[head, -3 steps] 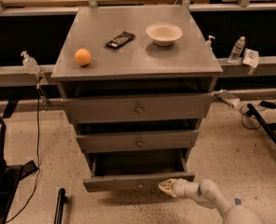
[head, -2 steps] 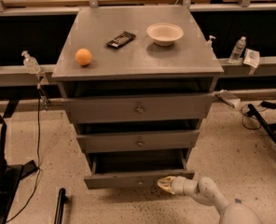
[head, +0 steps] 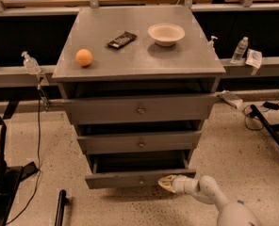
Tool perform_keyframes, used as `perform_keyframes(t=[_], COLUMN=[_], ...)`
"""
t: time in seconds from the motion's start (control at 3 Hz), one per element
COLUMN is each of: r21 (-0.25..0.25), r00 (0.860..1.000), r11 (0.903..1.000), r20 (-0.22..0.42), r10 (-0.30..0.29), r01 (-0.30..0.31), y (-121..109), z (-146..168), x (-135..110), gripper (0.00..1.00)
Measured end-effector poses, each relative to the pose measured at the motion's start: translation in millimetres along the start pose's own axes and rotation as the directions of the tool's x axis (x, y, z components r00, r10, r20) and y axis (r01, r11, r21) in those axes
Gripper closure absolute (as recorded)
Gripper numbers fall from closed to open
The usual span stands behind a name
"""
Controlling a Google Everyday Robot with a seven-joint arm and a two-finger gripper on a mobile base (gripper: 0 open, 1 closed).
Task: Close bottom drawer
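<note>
Fingers (head: 165, 184) of our gripper (head: 161, 184) together, tips against bottom drawer (head: 120, 179) front, which we see pulled partway out; knob (head: 140, 181) just left of fingers, arm (head: 209, 191) trailing right.

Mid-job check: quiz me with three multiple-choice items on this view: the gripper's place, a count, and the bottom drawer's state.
1. Where is the gripper? A) at the front of the bottom drawer; B) far left of the picture; C) at the picture's top edge.
2. How many things lie on the cabinet top? A) two; B) three; C) five.
3. The bottom drawer is: A) shut flush; B) pulled out; C) removed.
Answers: 1 A, its tip is at that front; 2 B, orange, dark bar, bowl; 3 B, dark gap behind its front.
</note>
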State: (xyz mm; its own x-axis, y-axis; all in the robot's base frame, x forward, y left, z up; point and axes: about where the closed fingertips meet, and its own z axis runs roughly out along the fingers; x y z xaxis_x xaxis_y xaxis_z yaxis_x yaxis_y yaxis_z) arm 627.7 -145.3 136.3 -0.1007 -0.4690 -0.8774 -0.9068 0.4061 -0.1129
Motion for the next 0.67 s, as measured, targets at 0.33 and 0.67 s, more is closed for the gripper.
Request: perform_keyframes(t=[0.33, 0.67], r21=[0.006, 0.013], r00=[1.000, 1.000], r11=[1.0000, 0.9998], r20=[-0.003, -0.008], r10=[0.004, 0.016], r01=[-0.004, -0.016], y=[-7, -19], z=[4, 10], x=[-1, -3], gripper=[1.00, 1.00])
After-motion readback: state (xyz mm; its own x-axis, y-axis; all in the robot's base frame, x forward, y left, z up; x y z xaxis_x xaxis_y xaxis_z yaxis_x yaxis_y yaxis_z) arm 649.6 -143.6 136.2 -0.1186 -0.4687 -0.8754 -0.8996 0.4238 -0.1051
